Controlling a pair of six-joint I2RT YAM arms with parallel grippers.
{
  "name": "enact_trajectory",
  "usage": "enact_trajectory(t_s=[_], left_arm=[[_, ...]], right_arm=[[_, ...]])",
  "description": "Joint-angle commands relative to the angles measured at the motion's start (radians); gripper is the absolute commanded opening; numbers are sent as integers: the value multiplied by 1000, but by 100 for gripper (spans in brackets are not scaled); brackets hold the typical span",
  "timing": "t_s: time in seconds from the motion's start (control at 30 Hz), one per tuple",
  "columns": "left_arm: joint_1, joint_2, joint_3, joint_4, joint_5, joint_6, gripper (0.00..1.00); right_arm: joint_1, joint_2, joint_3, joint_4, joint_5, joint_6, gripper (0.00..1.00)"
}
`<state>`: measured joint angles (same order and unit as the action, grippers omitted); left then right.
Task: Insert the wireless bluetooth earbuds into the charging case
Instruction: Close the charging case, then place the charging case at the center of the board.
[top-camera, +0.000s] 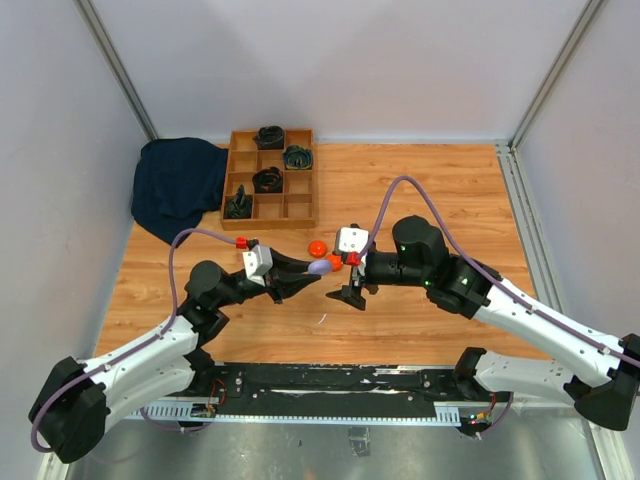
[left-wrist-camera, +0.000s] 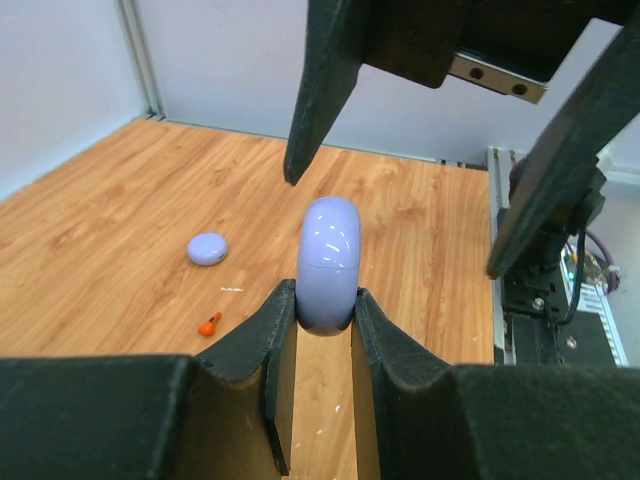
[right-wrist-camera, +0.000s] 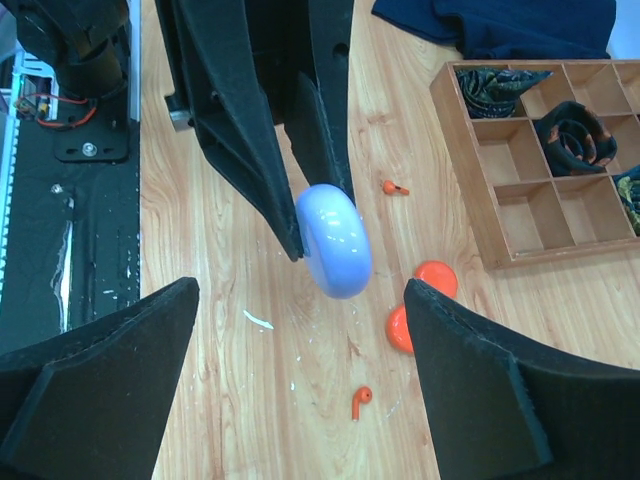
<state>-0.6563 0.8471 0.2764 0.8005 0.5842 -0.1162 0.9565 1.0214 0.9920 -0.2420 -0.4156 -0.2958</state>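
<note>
L gripper (top-camera: 310, 270) pinches lilac charging case (top-camera: 320, 266) on edge at frame centre; R gripper (top-camera: 351, 277), jaws wide, faces it from just right.

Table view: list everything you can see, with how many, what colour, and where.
lilac case: one, lilac, held on edge above the table
earbuds: two seen, orange, loose on the table
orange discs: two, orange, on the table near the tray
lilac disc: one, lilac, on the table
tray: one, wooden, compartmented, far side
dark bundles: four, dark, in separate tray compartments
cloth: one, dark blue, left of the tray
left gripper: black, shut on the lilac case
right gripper: black, open, facing the case
</note>
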Motion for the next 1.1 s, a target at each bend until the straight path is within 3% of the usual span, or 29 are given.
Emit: enact_trajectory(t_s=[0.0,0.47,0.9,1.07], left_arm=[[6,-29,65,-157,105,127,3],[6,7,99,-175,215,146,5],[6,25,98,-147,231,118,5],[6,33,99,-143,239,113,7]], right_arm=[[-2,-7,5,-38,27,-60,83],[-2,77,21,-49,-37,-80,54],[-2,109,33,-87,-93,-92,38],[-2,108,35,-79,-128,-88,36]])
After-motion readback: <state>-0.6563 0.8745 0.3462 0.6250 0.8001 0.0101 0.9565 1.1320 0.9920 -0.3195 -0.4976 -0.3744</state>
